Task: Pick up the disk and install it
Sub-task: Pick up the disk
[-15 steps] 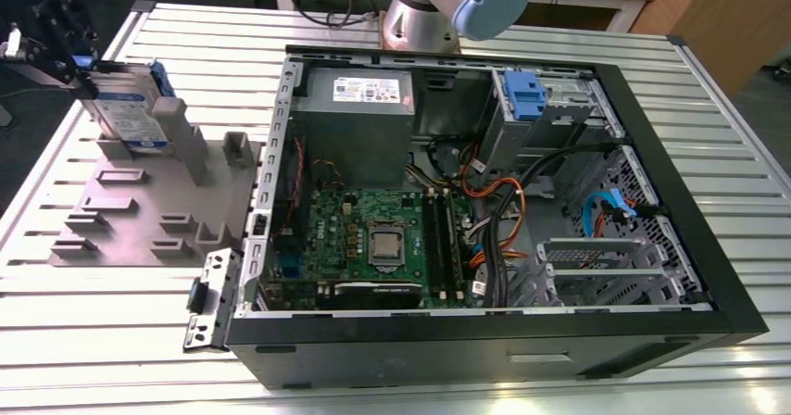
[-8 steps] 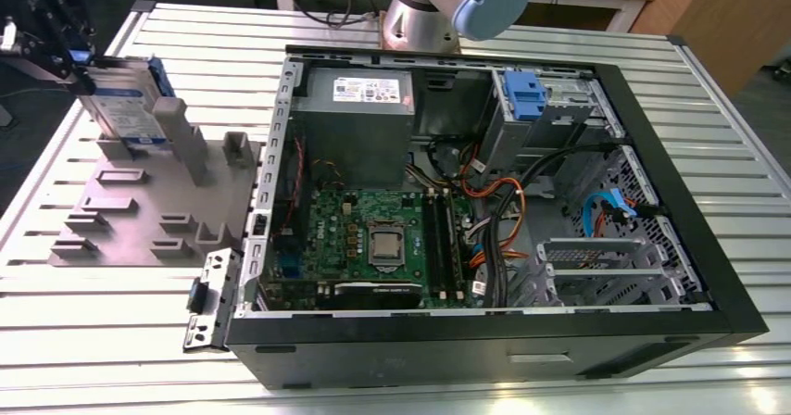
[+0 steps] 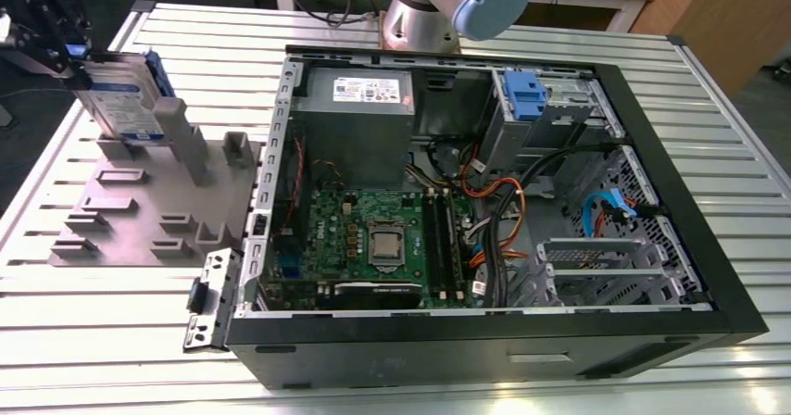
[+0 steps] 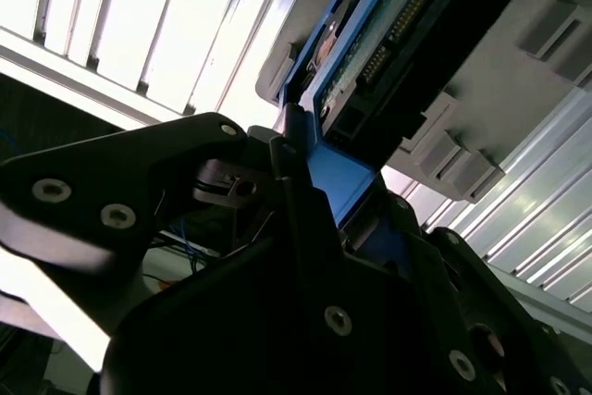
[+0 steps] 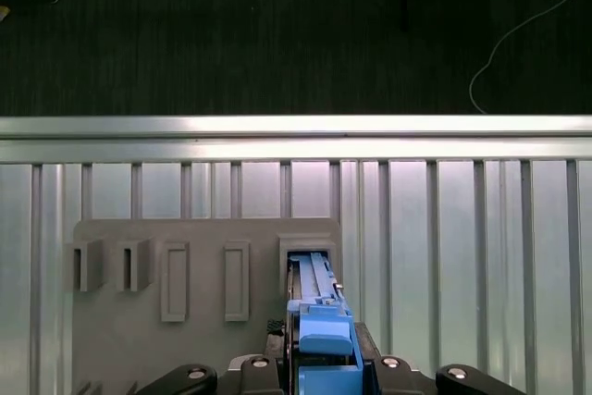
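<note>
The disk (image 3: 124, 100) stands on edge in a slot of the grey holder block (image 3: 136, 220) at the exterior view's left, its white-and-blue label facing out. My gripper (image 3: 74, 58) sits on the disk's upper end, shut on its blue carrier frame. In the first wrist view the blue frame of the disk (image 5: 322, 326) runs from between the black fingers down into the holder's slot (image 5: 310, 247). In the second wrist view the disk's circuit board side (image 4: 388, 34) shows past the fingers (image 4: 296, 164) that clamp the blue edge.
An open black computer case (image 3: 692, 193) lies on the slatted aluminium table (image 3: 742, 109), with motherboard, cables and a drive cage holding a blue latch (image 3: 525, 95). The arm's base (image 3: 427, 12) stands behind the case. Dark floor (image 5: 277, 34) lies beyond the table's edge.
</note>
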Robot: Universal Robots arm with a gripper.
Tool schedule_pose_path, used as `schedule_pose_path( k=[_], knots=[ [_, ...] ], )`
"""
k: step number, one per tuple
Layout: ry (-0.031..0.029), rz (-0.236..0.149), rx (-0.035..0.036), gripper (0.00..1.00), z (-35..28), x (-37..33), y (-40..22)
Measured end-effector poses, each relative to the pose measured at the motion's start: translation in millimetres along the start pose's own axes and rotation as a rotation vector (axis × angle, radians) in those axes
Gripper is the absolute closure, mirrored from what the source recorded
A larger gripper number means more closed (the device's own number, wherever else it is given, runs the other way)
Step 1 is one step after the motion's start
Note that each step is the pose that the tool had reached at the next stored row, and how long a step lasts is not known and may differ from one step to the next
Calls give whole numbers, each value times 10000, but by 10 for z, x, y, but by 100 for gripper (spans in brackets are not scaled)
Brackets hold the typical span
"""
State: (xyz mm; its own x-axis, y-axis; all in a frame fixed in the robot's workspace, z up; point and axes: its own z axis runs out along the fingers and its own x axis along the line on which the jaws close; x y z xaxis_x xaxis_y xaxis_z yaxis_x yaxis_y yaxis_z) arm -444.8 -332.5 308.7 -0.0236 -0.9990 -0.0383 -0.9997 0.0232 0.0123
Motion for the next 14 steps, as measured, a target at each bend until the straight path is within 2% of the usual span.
schedule_pose_path(
  k=[14],
  knots=[
    [1,0,-2,63,-166,-7,2]
  ],
)
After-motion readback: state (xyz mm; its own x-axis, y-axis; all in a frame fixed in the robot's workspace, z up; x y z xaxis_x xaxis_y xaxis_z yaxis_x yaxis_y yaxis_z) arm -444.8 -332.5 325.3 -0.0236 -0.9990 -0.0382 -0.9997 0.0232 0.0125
